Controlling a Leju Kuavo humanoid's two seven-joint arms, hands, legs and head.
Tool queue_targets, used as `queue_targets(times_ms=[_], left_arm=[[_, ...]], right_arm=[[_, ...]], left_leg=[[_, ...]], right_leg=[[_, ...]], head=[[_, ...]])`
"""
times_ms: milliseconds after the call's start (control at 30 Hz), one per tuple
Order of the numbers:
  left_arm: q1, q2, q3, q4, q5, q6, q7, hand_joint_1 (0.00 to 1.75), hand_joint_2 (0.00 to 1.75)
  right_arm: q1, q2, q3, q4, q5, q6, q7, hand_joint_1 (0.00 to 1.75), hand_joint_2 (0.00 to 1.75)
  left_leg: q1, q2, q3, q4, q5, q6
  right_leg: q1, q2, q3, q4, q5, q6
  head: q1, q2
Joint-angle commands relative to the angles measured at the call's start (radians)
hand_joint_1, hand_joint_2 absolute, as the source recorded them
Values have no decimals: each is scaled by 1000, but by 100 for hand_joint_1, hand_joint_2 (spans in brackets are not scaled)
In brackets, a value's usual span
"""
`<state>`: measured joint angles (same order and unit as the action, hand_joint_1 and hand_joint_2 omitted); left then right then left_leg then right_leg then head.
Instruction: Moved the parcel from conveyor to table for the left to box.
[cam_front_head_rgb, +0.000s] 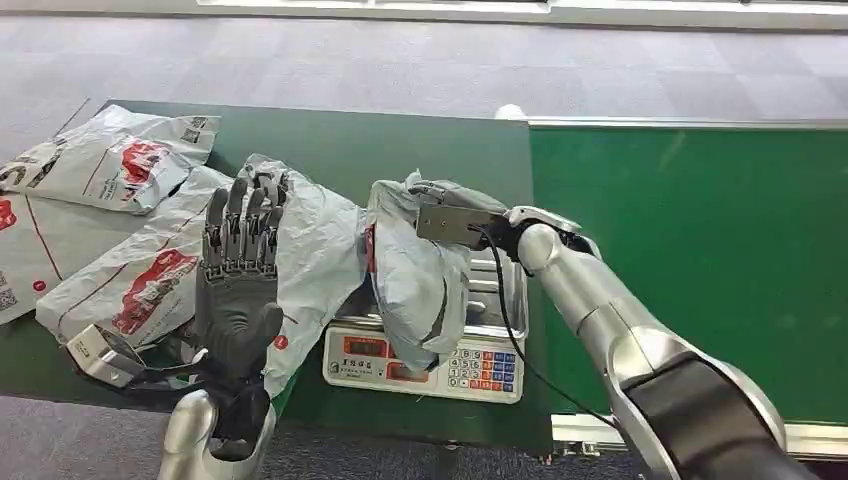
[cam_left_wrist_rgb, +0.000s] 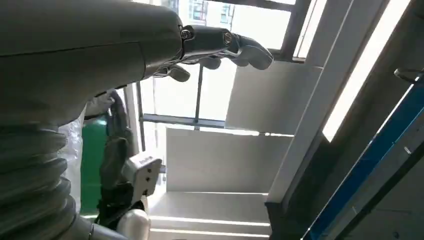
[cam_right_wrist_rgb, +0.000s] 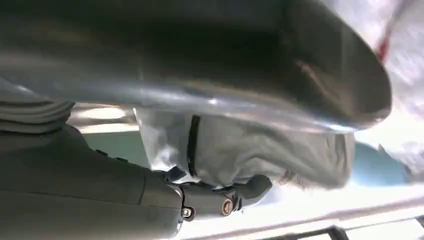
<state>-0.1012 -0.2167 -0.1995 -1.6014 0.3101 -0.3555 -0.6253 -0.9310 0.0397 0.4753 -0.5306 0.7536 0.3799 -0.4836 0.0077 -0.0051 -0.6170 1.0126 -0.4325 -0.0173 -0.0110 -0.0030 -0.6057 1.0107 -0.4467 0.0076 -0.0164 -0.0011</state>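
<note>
Transfer step under way: right robot hand (cam_front_head_rgb: 455, 215) gripping grey parcel (cam_front_head_rgb: 415, 275) (hanging over the scale (cam_front_head_rgb: 425, 365)). Left robot hand (cam_front_head_rgb: 240, 260) at 9 o'clock, fingers spread, empty. Next, probably: lowering onto scale, then release.

A grey carpet (cam_front_head_rgb: 400, 60) is covering the far floor, patterned in faint blocks, and showing again at the near edge. A dark green table (cam_front_head_rgb: 340, 150) is standing on the left, and a brighter green belt (cam_front_head_rgb: 700, 250) with a metal rim (cam_front_head_rgb: 690, 123) is lying on the right. In the left wrist view, tall windows (cam_left_wrist_rgb: 260, 20) are letting in daylight, a long ceiling light (cam_left_wrist_rgb: 360, 75) is glowing, and white wall panels (cam_left_wrist_rgb: 215, 160) are standing beside a blue beam (cam_left_wrist_rgb: 370, 170).
</note>
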Motion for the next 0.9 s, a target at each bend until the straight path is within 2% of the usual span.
queue_targets(times_ms=[33, 67, 100, 133, 167, 200, 233, 267, 300, 367, 533, 567, 600, 633, 667, 700, 767, 833, 867, 900], left_arm=[[-3, 32, 2, 19, -4, -7, -14, 0, 175], [1, 25, 2, 10, -5, 2, -15, 0, 175], [10, 19, 6, -5, -8, 15, -16, 0, 175], [17, 19, 6, -20, -10, 19, -12, 0, 175], [17, 21, 1, -24, -11, 15, -3, 0, 175], [13, 21, -1, -19, -11, 13, -1, 0, 175], [1, 21, -6, -3, -11, 6, 2, 0, 175], [-9, 19, -8, 11, -10, 2, 3, 0, 175], [-22, 16, -10, 25, -10, -6, 3, 0, 175], [-35, 11, -12, 38, -15, -1, 5, 0, 175], [-54, 9, -12, 52, -40, 20, 4, 0, 175], [-68, 18, -21, 63, -92, 54, -2, 0, 175], [-98, 53, -60, 77, -353, 196, -26, 0, 175], [-115, 63, -72, 96, -417, 227, -25, 0, 175], [-196, 115, -158, 187, -729, 342, 51, 0, 175], [-258, 138, -217, 271, -948, 366, 109, 0, 175], [-308, 122, -231, 357, -992, 371, 105, 0, 175], [-308, 122, -231, 357, -992, 371, 105, 0, 175], [-330, 140, -267, 388, -1083, 389, 120, 0, 175], [-380, 161, -328, 445, -1221, 389, 168, 0, 175]], right_arm=[[117, -106, -75, -644, -293, -261, -215, 0, 0], [189, -89, -142, -810, -248, -342, -185, 0, 0], [244, -40, -205, -941, -49, -578, -129, 0, 0], [287, -29, -201, -1049, 77, -686, -65, 0, 0], [342, -16, -206, -1163, 228, -841, -13, 0, 0], [373, -25, -191, -1204, 238, -852, 1, 0, 0], [416, -28, -190, -1250, 324, -961, 16, 0, 0], [438, -46, -175, -1268, 326, -984, 32, 0, 0], [463, -49, -179, -1280, 381, -1059, 42, 0, 0], [486, -53, -185, -1296, 414, -1078, 56, 0, 0], [510, -2, -242, -1337, 471, -1078, 18, 0, 0], [528, 50, -294, -1369, 482, -1078, -36, 0, 0], [546, 64, -309, -1386, 486, -1078, -50, 0, 0], [555, 68, -313, -1396, 482, -1078, -56, 0, 0], [585, 82, -323, -1420, 475, -1078, -78, 0, 0], [602, 89, -318, -1426, 451, -1078, -94, 0, 0], [615, 96, -316, -1439, 455, -1078, -99, 0, 0], [615, 96, -316, -1439, 455, -1078, -99, 0, 0], [612, 99, -313, -1432, 448, -1078, -101, 0, 0], [616, 86, -293, -1399, 447, -1078, -77, 0, 175]], left_leg=[[0, 0, 0, 0, 0, 0], [0, -3, 0, 0, 0, 0], [0, -3, 1, -1, 0, 0], [0, -2, 1, -1, 0, 0], [0, 1, 3, -2, -2, 0], [0, 0, 5, -2, -3, 0], [0, -1, 0, -1, -2, -1], [0, -3, 2, -2, -2, 0], [0, -5, 2, -2, -2, 0], [1, -6, 4, -2, -3, 0], [0, -3, 1, -1, -3, 0], [0, -3, 3, -1, -4, 0], [0, -2, 2, -1, -3, 0], [0, -3, 1, 0, -3, -1], [0, -5, 3, -2, -3, -1], [0, -7, 4, -3, -2, -1], [0, -11, 4, -3, -1, -1], [0, -6, 4, -1, -2, 0], [0, -8, 6, -4, -1, 1], [0, -2, 5, -2, -2, 0]], right_leg=[[0, 0, 0, 0, -1, 0], [0, -3, 0, -1, -1, 0], [0, -3, 1, -1, -1, -1], [0, -2, 0, -1, -1, 0], [0, 1, 2, -3, -2, -1], [1, 0, 4, -3, -3, -1], [1, -1, 0, -1, -1, -1], [1, -3, 3, -2, -3, -1], [1, -5, 3, -2, -3, -1], [1, -6, 5, -4, -4, -1], [0, -3, 1, -1, -4, -1], [0, -3, 3, -2, -4, -1], [0, -3, 1, -1, -4, -1], [0, -3, 1, -1, -4, -1], [0, -5, 3, -2, -4, -1], [0, -8, 4, -2, -5, -2], [1, -11, 5, -3, -4, -2], [0, -8, 5, -1, -4, -1], [1, -9, 8, -5, -3, -1], [0, -4, 5, -2, -3, -1]], head=[[0, 0], [0, 0], [0, 0], [0, 0], [0, 0], [0, 0], [0, 0], [0, 0], [0, 0], [0, 0], [0, 0], [0, 0], [0, 0], [0, 0], [0, 0], [0, 0], [0, 0], [0, 0], [0, 0], [0, 0]])
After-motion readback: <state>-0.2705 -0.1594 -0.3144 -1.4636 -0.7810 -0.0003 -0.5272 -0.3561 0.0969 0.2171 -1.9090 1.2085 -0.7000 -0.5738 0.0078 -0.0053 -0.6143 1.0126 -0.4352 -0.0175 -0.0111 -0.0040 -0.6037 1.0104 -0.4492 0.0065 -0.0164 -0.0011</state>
